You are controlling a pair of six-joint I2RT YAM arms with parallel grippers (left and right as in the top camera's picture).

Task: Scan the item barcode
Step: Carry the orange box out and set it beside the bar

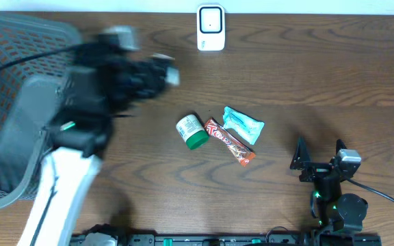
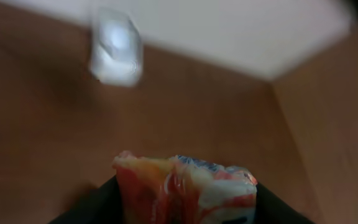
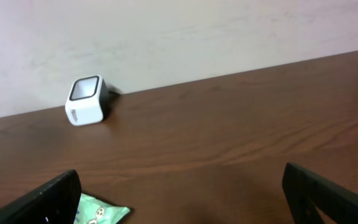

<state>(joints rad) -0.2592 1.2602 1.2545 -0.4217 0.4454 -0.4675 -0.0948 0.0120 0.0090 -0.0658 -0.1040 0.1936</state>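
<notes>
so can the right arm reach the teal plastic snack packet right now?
Probably yes: the right claw stands open, with only bare wooden table between it and the teal plastic snack packet.

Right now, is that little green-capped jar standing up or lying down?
Lying down: from overhead the jar shows its labelled side, green cap at one end.

Grey basket (image 1: 19,34) at left end of brown table (image 1: 320,82). Green-lid jar (image 1: 192,131), red candy bar (image 1: 230,142), blue-green bag (image 1: 243,124) side by side mid-table.
</notes>
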